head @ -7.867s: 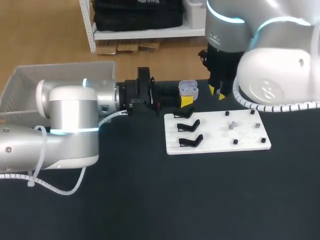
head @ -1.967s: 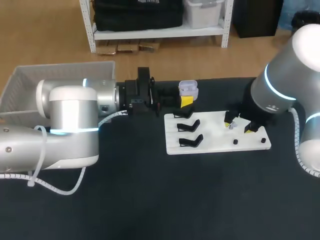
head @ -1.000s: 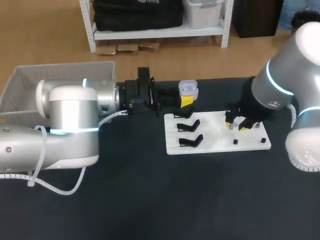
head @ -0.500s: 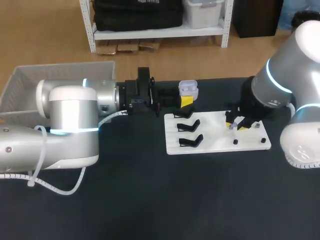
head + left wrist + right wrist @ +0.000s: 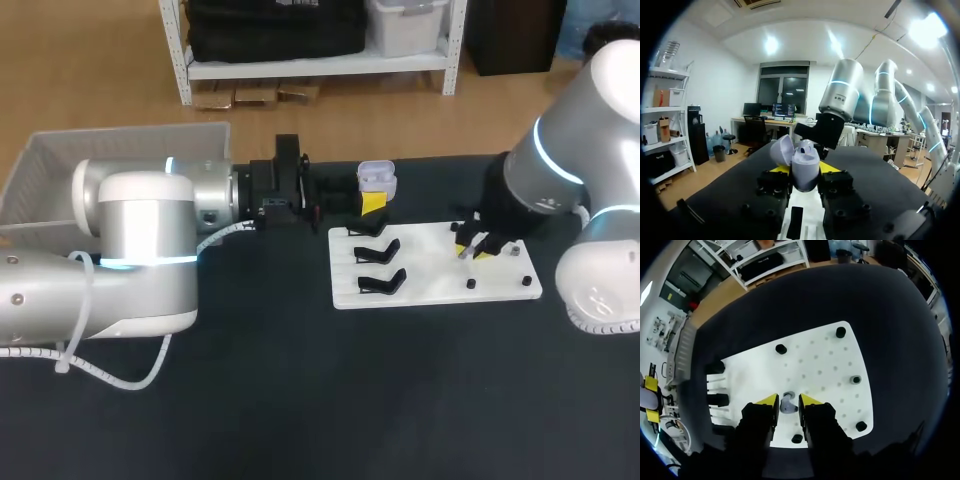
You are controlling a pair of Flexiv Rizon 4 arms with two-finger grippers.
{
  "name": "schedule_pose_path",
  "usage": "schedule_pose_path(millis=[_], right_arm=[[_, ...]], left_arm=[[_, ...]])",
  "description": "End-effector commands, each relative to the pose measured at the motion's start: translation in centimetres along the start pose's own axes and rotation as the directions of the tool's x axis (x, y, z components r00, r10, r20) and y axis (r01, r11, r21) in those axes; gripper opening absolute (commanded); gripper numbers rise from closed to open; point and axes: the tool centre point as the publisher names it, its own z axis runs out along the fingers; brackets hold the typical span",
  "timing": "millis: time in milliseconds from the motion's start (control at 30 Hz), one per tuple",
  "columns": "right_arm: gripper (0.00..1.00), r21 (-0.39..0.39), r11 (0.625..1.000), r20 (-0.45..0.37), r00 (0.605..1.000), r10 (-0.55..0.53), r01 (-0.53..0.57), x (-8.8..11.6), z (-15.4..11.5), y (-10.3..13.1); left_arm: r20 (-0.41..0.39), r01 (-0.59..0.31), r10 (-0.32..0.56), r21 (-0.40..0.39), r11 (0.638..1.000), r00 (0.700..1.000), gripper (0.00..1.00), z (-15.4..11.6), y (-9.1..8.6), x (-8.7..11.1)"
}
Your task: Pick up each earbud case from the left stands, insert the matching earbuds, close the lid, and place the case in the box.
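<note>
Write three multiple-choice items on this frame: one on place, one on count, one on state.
1. Where is the right gripper?
A) over the white board, at the grey earbud
B) over the mesh basket
C) resting on the bare tabletop

2. How many black stands are on the board?
A) two
B) three
C) five

3. The left gripper holds the earbud case. Its lid is:
A) shut
B) open
C) missing

Answers:
1 A: the head view shows it low over the board's right part, and the right wrist view shows the earbud right at it.
2 B: three stands sit in a row on the board's left part, all empty.
3 B: the left wrist view shows the lid hinged back from the case.
</note>
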Motion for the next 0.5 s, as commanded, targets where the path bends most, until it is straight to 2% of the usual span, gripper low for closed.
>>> schedule_pose_path(millis=[33, 67, 267, 500], right_arm=[[0.07, 0.001, 1.0, -0.003, 1.0, 0.001, -0.001, 0.0, 0.1, 0.0], [0.0, 0.002, 1.0, -0.003, 1.0, 0.004, -0.004, 0.0, 0.1, 0.0], [0.0, 0.016, 1.0, -0.007, 1.0, 0.02, -0.019, 0.1, -0.7, 0.3], [0.0, 0.018, 1.0, -0.019, 1.0, 0.019, -0.018, 0.0, -3.6, 1.1]], left_arm=[[0.002, -0.001, 0.001, -0.001, 1.0, 1.0, 0.0, 0.0, 0.0, 0.0], [0.002, -0.001, 0.001, -0.001, 1.0, 1.0, 0.0, 0.0, 0.0, 0.0], [0.002, -0.001, 0.001, -0.001, 1.0, 1.0, 0.0, 0.0, 0.0, 0.0], [0.002, -0.001, 0.001, -0.001, 1.0, 1.0, 0.0, 0.0, 0.0, 0.0]])
